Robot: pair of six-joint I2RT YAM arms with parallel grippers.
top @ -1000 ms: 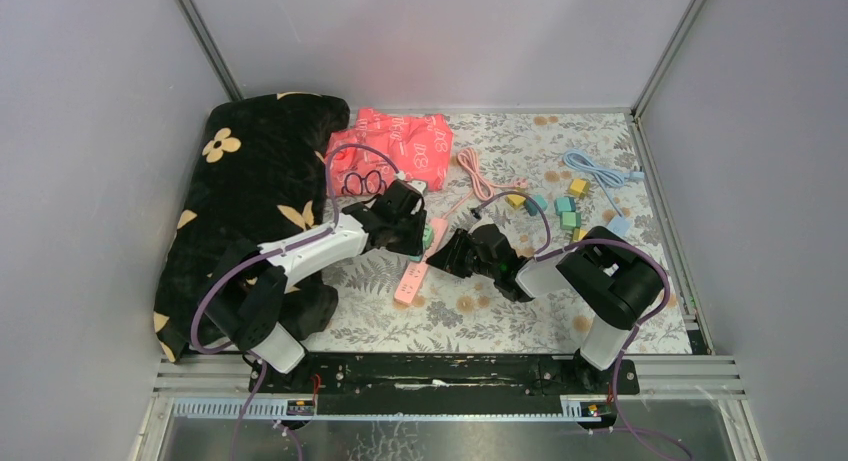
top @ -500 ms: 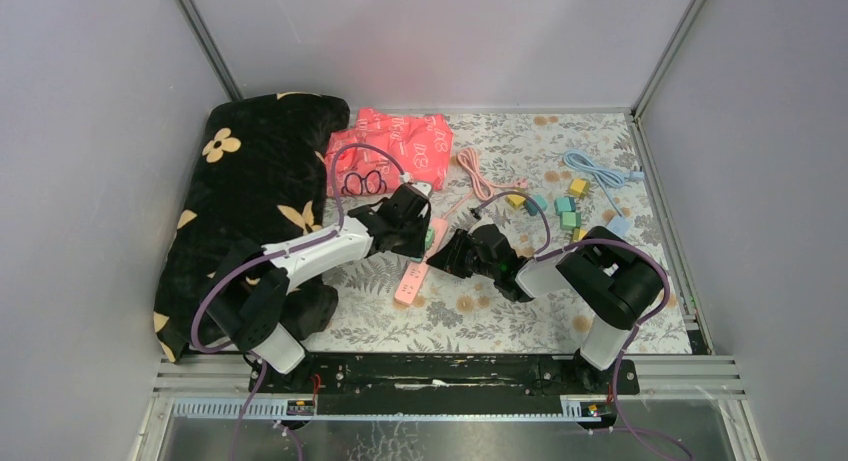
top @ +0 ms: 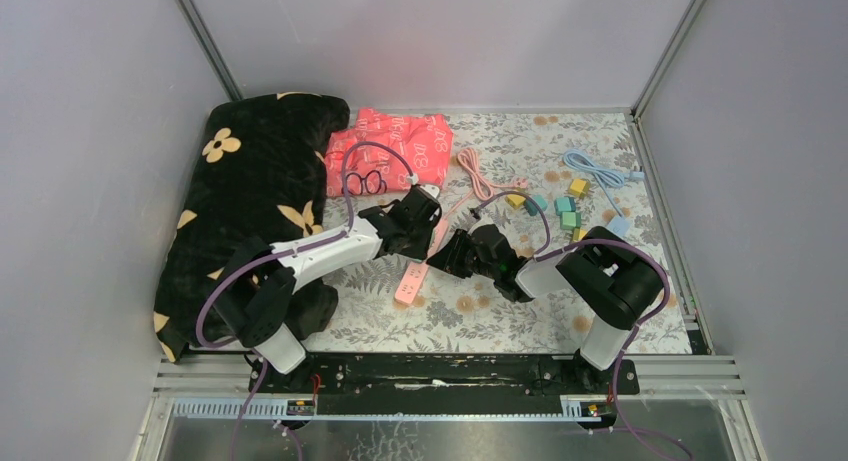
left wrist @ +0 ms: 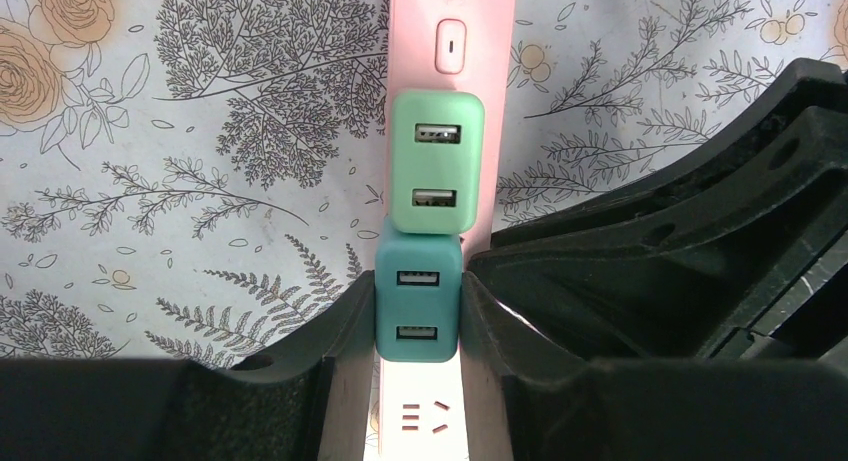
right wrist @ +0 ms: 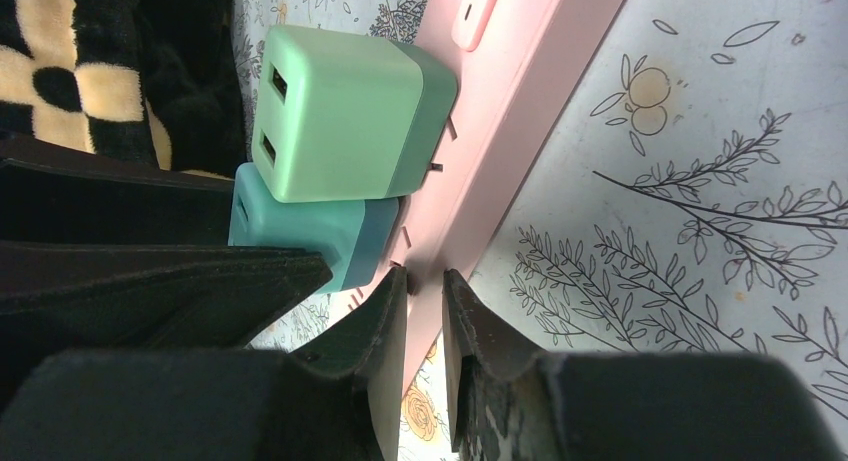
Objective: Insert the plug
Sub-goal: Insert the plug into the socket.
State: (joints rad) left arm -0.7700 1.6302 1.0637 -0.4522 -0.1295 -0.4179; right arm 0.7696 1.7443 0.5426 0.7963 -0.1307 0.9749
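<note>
A pink power strip (left wrist: 452, 21) lies on the floral mat, and a light green USB plug (left wrist: 435, 161) stands in it. Right in front of that plug, touching it, is a teal USB plug (left wrist: 418, 301). My left gripper (left wrist: 418, 316) is shut on the teal plug's two sides, over the strip's face. An empty socket (left wrist: 420, 419) shows below it. In the right wrist view the teal plug (right wrist: 320, 231) sits close against the strip (right wrist: 510, 111), and my right gripper (right wrist: 425, 281) is shut on the strip's edge. From above, both grippers meet at the strip (top: 410, 279).
A black flowered blanket (top: 250, 191) covers the left side, with a red bag (top: 395, 146) behind the arms. A pink cable (top: 478, 176), a blue cable (top: 600, 171) and several small coloured plugs (top: 565, 206) lie at the back right.
My left gripper has shifted a little to the right and toward the strip with the teal plug. The right arm has stayed put.
</note>
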